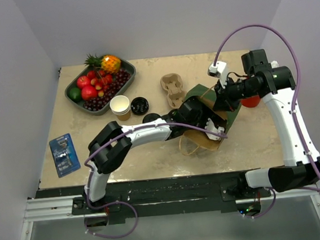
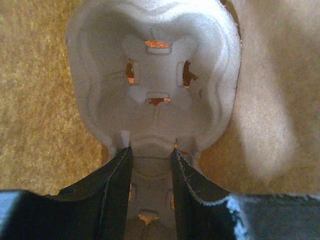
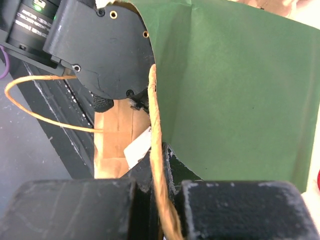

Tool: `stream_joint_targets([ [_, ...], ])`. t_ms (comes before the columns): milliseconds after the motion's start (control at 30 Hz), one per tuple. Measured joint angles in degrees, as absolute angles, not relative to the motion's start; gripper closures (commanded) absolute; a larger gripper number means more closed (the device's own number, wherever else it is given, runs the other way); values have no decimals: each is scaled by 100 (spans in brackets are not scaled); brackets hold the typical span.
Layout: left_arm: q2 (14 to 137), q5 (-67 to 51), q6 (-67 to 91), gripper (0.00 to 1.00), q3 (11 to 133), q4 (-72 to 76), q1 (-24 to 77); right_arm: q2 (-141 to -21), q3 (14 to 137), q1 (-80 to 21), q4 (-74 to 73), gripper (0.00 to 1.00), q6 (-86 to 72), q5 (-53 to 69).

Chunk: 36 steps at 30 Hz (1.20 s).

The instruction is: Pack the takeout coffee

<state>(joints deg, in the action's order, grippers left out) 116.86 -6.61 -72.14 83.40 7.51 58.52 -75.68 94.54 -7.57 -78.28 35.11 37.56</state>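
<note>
Left arm [image 1: 150,133] — across bag [image 1: 199,145] mouth

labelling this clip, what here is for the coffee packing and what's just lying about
Job: stacked kraft-tan paper cups; round black plastic lids; moulded pulp cup carrier; green paper bag.
Lying about: grey tray of fruit; blue card packet; red cup.

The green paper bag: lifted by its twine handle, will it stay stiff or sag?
The green paper bag would probably sag: its wall curves and shows a crease. The thin twine handle suggests it is light, so it may swing.
</note>
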Motion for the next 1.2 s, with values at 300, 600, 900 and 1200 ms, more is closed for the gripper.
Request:
stream_joint_targets([
  [300, 11701, -517, -7109, 100, 7977, 1911, 5843, -7588, 9483, -755, -7802, 100, 3503, 3763],
  [600, 11386, -816, -7120, 93, 7286, 2755, 5758, -7872, 9793, -760, -7856, 100, 3437, 3881],
  [900, 11242, -676, -7116, 61, 7133, 2908, 5739, -7881, 9870, -760, -7852, 100, 3428, 3876],
  [1200, 10877, -403, -6694, 46, 7028, 2663, 5739, -7920, 10062, -760, -7843, 100, 3430, 3693],
])
